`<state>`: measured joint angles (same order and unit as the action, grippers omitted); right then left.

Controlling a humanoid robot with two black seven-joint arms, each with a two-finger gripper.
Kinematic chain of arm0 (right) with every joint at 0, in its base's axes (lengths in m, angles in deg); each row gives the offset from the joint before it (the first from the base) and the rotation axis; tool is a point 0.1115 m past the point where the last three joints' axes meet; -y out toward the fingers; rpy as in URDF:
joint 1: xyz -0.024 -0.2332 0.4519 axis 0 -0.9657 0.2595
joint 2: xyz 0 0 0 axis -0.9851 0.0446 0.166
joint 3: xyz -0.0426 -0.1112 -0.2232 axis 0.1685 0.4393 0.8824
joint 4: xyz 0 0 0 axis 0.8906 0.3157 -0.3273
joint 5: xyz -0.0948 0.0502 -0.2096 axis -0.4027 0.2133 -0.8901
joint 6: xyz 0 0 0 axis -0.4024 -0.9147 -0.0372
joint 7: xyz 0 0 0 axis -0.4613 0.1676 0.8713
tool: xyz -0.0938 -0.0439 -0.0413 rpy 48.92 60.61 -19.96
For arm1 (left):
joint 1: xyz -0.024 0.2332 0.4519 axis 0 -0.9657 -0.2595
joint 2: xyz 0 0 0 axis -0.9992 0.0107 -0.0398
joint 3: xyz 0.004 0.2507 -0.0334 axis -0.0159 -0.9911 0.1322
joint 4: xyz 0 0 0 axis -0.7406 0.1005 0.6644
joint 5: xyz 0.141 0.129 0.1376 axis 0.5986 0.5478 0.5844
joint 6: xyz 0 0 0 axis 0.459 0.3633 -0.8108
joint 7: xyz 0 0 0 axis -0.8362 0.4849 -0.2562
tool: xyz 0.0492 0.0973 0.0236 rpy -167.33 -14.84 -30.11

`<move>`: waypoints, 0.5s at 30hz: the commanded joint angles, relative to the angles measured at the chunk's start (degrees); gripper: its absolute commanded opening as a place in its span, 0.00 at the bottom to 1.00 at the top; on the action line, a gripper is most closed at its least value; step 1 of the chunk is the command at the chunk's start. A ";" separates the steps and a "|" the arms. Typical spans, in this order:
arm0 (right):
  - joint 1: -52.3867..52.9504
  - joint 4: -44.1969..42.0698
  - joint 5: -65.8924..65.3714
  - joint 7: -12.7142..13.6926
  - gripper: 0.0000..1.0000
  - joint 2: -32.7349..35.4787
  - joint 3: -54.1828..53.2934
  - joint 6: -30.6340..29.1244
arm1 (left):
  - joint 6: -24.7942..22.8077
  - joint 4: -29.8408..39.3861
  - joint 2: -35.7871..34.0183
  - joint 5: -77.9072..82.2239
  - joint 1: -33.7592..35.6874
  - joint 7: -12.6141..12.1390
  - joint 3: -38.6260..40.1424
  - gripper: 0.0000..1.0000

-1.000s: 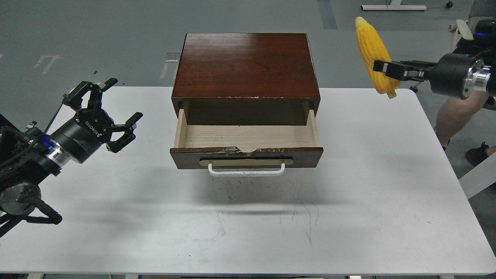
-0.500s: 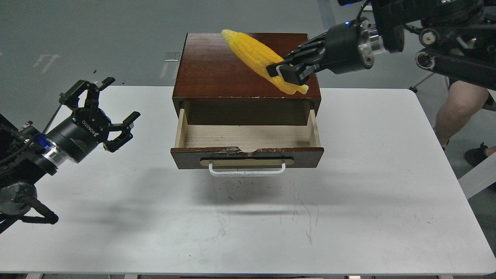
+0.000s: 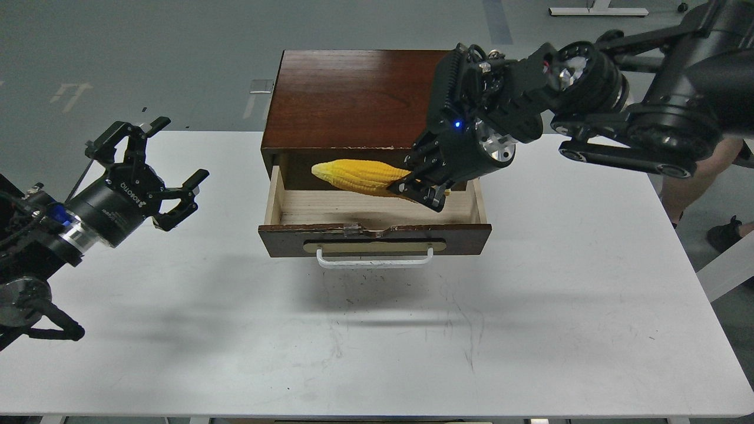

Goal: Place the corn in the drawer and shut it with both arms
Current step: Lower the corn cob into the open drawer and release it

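Swinging down from above the cabinet, the right claw, clamped on the corn, hovered over the open drawer, ready for release; the left claw waited apart.

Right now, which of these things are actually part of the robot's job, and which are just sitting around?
Part of the job:
- corn, held by the right gripper over the drawer
- drawer, pulled open
- left gripper, open and waiting

Just there:
- white table
- brown cabinet top
- a bystander's leg
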<state>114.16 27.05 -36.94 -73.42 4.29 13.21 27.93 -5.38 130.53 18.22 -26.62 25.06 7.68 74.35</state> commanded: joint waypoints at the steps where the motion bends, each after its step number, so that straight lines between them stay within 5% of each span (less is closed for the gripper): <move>1: -1.86 -3.37 -0.02 0.00 0.07 -2.10 0.29 0.78 | 0.00 0.00 -0.01 0.05 -0.09 0.00 0.01 1.00; 8: -5.83 -7.33 0.07 0.00 0.20 -5.80 0.55 2.37 | 0.00 0.00 -0.10 -0.03 -0.17 0.00 0.01 1.00; 10: -6.09 -7.60 0.07 0.00 0.41 -5.89 0.64 2.37 | 0.00 0.00 -0.19 -0.03 -0.26 0.00 0.01 1.00; 15: -6.62 -7.69 0.07 0.00 0.59 -5.80 0.64 2.54 | 0.00 0.00 -0.10 -0.03 -0.26 0.00 0.01 1.00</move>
<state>107.75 19.47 -36.89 -73.41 -1.57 13.84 30.36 -5.38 130.53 18.04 -26.65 24.81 7.68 74.35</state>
